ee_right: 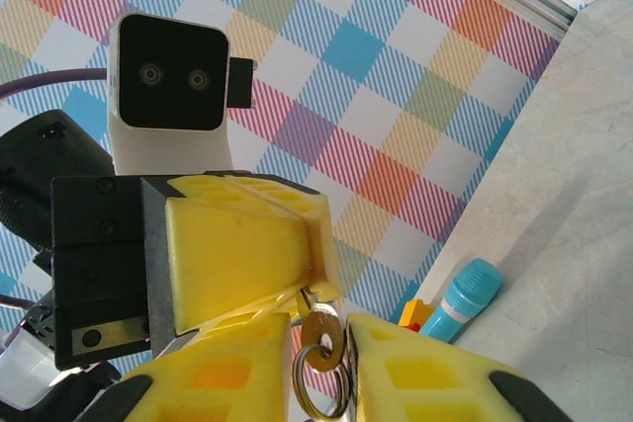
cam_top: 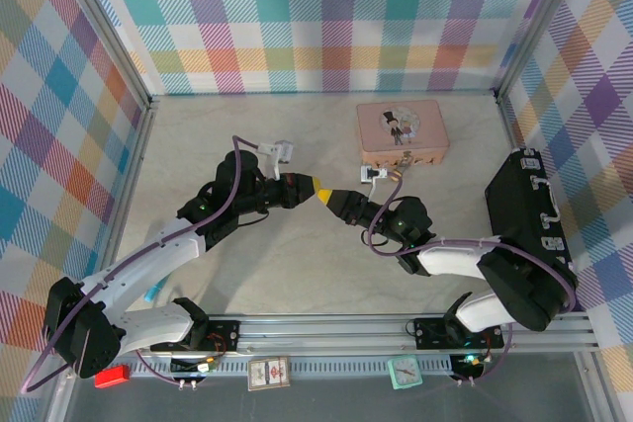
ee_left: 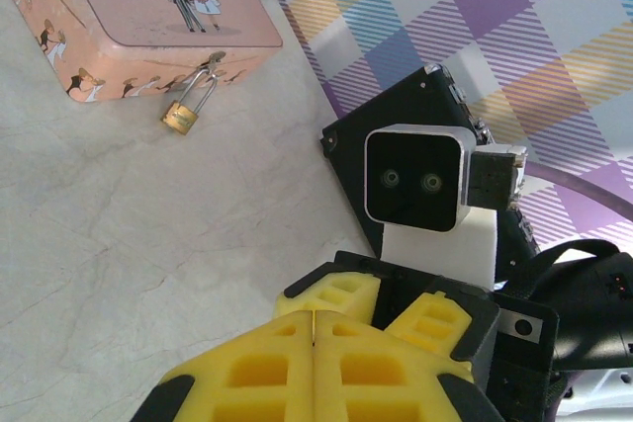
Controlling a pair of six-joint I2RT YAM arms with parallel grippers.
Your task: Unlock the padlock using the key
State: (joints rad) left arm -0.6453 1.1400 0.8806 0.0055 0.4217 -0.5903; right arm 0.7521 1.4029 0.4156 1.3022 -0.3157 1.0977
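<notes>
Pinched in the shut left gripper [ee_left: 314, 321], the light, slippery key [ee_right: 321, 328] dangles between the narrow jaws of the right gripper [ee_right: 318, 348], its flat bow the likeliest hold; the padlock [ee_left: 181, 116] hangs off the tin [ee_left: 99, 7] by the far edge.

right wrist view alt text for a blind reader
A small key on a ring is held at the shut yellow tips of the left gripper, between the yellow fingers of the right gripper. Behind: plaid wall, a blue tube on the table.
</notes>
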